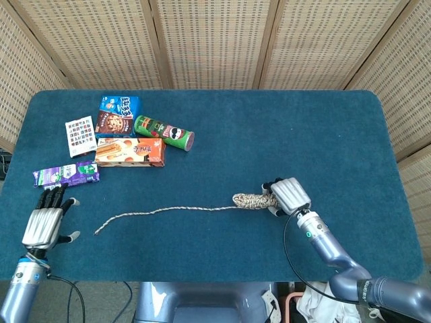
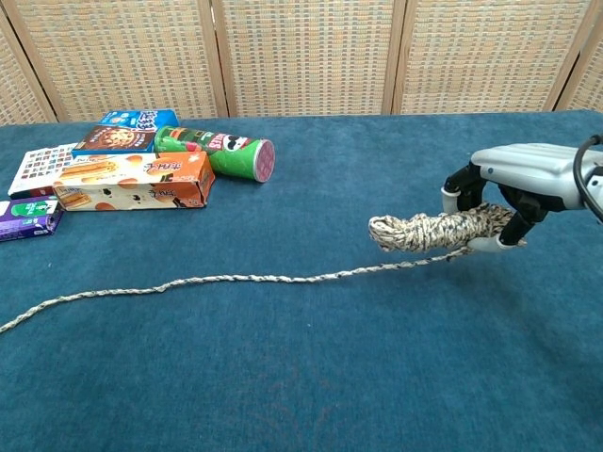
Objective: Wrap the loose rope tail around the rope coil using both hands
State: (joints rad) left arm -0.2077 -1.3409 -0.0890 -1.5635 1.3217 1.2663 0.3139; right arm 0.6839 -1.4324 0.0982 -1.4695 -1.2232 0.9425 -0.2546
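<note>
The table [image 1: 323, 134] is covered in deep teal cloth. The rope coil [image 2: 429, 231] and its tail [image 2: 207, 280] are speckled beige and brown. The crisps can [image 1: 163, 132] is green with a red end. One box [image 1: 130, 152] is orange, another blue [image 1: 120, 105], and the packet [image 1: 66, 175] purple. Both hands, right [image 1: 289, 195] and left [image 1: 46, 223], are silver-grey.

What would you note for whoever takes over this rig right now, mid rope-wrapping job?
Right hand grips the rope coil, lifted off the table.
Left hand is open, fingers spread, at the table's near left edge, holding nothing.
Loose rope tail trails left from the coil along the cloth, its end near the left hand.
Done: coil picked up.
Left: take the tail with the left hand and wrap it around the coil; some wraps already visible.
</note>
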